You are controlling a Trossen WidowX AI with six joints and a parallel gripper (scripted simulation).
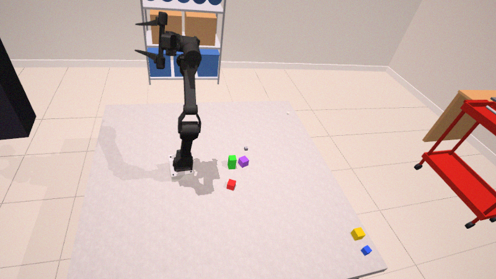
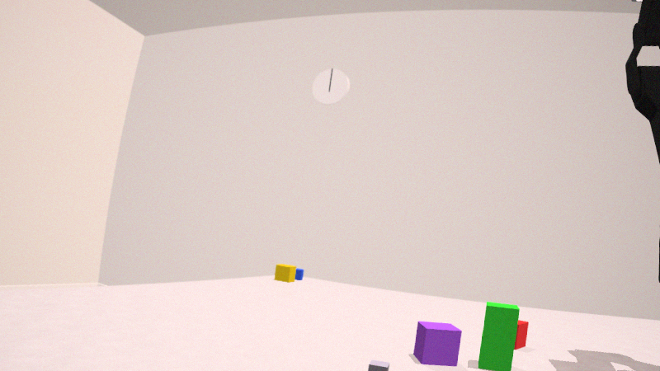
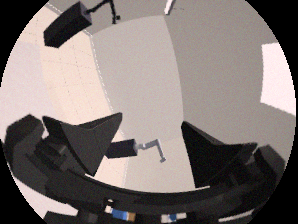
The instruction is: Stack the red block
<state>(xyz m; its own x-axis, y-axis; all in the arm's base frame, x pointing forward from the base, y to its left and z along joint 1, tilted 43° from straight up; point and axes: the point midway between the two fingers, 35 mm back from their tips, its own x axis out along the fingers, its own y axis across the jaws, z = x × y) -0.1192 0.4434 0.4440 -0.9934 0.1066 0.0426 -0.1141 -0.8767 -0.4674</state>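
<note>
red block (image 1: 231,184) lies far below raised end effector (image 1: 136,37).

Six blocks are sitting on the surface (image 1: 138,208): one red block (image 1: 231,184), one green tower (image 1: 232,162) standing upright, one purple block (image 1: 243,161), one yellow block (image 1: 357,234), one blue block (image 1: 366,250) and one small grey block (image 1: 245,148). One arm (image 1: 188,103) is rising from the surface, carrying one gripper (image 1: 138,37) with two fingers. Around the surface, one shelf unit (image 1: 183,38) is holding two cardboard boxes and three blue bins, and one red cart (image 1: 464,163) is standing at the side.
</note>
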